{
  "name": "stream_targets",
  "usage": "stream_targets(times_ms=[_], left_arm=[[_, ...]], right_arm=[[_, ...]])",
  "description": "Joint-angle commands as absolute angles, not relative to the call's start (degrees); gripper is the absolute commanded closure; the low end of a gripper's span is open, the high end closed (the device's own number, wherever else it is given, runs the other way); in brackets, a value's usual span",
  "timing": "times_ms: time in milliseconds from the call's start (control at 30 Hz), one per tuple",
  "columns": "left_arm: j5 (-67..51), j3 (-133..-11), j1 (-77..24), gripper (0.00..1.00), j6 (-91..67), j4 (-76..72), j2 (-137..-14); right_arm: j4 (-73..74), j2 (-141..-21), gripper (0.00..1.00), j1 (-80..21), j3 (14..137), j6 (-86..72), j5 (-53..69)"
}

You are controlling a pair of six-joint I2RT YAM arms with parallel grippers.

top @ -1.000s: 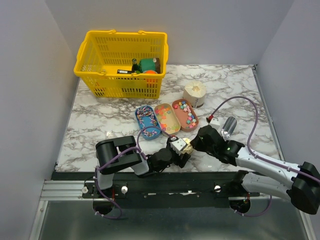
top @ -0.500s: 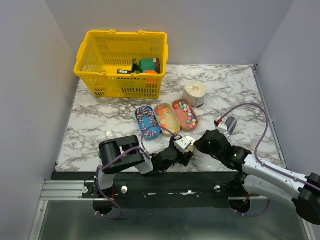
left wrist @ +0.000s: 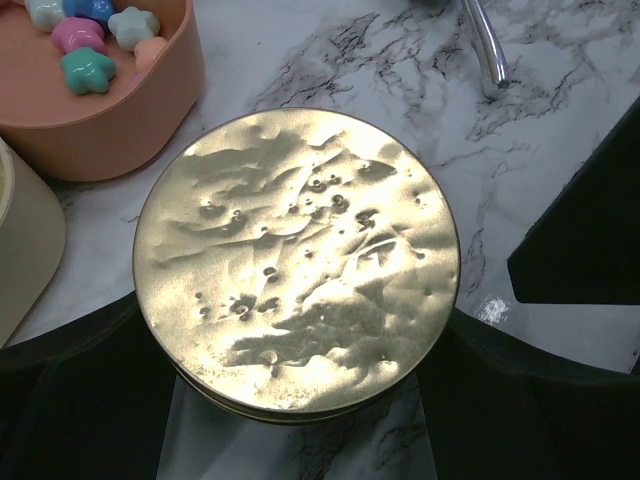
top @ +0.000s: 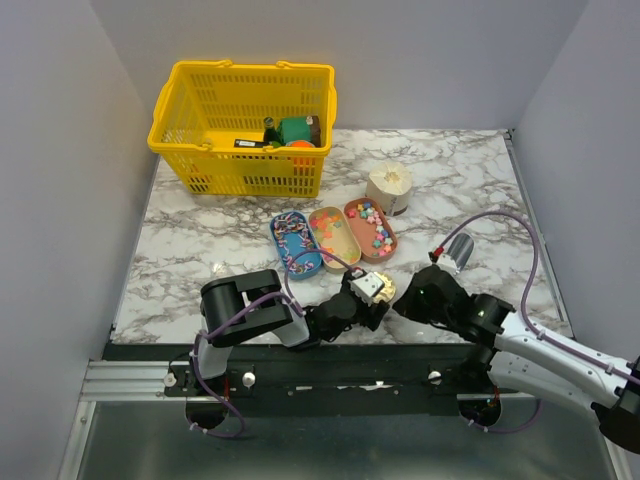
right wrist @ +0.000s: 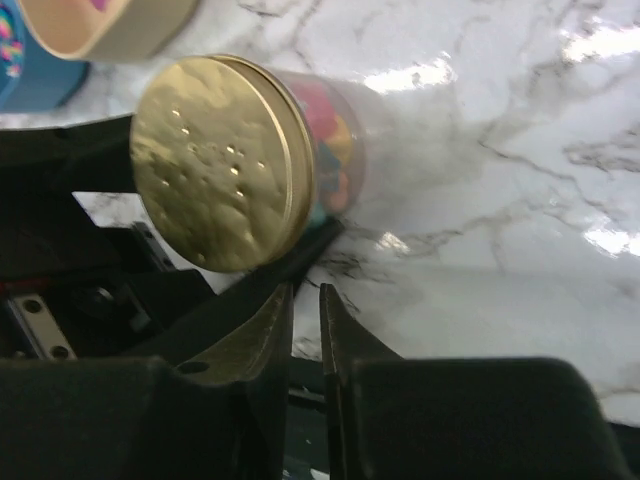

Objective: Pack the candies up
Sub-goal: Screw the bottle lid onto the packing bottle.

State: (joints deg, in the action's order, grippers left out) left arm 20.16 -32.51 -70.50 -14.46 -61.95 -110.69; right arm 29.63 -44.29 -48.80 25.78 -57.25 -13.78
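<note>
Far left at the back sits the yellow basket (top: 240,125). Moving in, three oval trays lie side by side: blue tray (top: 308,270), cream tray (top: 345,250), orange tray (top: 388,250), with the candies (top: 372,226) heaped in them. Just in front, the left gripper (top: 368,292) is clamped on a clear jar (right wrist: 335,130), black fingers (left wrist: 60,390) hugging both sides of its gold lid (left wrist: 297,260), more candies showing through the wall. Close beside it is the right gripper (right wrist: 305,300), fingers all but together, nothing between them. Further right, a silver scoop (top: 458,250) lies on the marble table (top: 200,240).
</note>
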Motion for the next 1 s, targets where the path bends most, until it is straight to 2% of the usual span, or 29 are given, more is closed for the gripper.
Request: stream_targets(times_ms=[0, 33, 100, 267, 433, 500, 533, 567, 667, 867, 967], left_arm=[[17.3, -30.2, -70.8, 0.23, -14.9, -53.0, -113.1], [17.4, -30.1, -71.0, 0.23, -14.9, -52.8, -113.1], [17.4, -30.1, -71.4, 0.23, -14.5, -52.8, -113.2], [17.5, -29.5, -71.9, 0.23, -14.3, -53.0, -113.5], [16.9, -28.6, -71.9, 0.23, -15.3, -54.1, -113.3], [16.7, -28.4, -72.0, 0.23, -15.5, -54.4, -113.4], [16.6, -28.4, -72.0, 0.23, -15.5, -54.5, -113.4], [16.5, -28.4, -71.9, 0.23, -15.6, -54.5, -113.6], [16.9, -28.6, -71.9, 0.23, -15.8, -54.3, -113.7], [19.2, -29.7, -71.9, 0.23, -17.5, -51.9, -113.9], [20.0, -30.8, -71.8, 0.23, -18.0, -50.3, -114.5]], right_arm=[[40.6, -43.7, 0.62, -49.2, 31.6, -57.4, -20.7], [40.6, -43.9, 0.56, -49.3, 32.7, -57.0, -22.9], [39.6, -45.0, 0.53, -49.2, 35.0, -55.4, -24.3], [33.9, -51.4, 0.53, -49.0, 37.3, -50.7, -24.9], [28.6, -60.3, 0.56, -47.4, 38.2, -46.1, -22.3], [26.7, -62.0, 0.61, -46.8, 38.1, -45.2, -21.9], [25.8, -62.4, 0.65, -46.1, 37.7, -44.7, -21.0], [25.2, -63.3, 0.75, -45.8, 37.4, -44.6, -20.7], [24.3, -64.8, 0.86, -45.3, 36.6, -44.6, -19.3], [23.0, -63.7, 0.97, -45.2, 30.5, -45.7, -12.7], [22.0, -61.9, 0.99, -45.3, 25.8, -46.3, -8.8]])
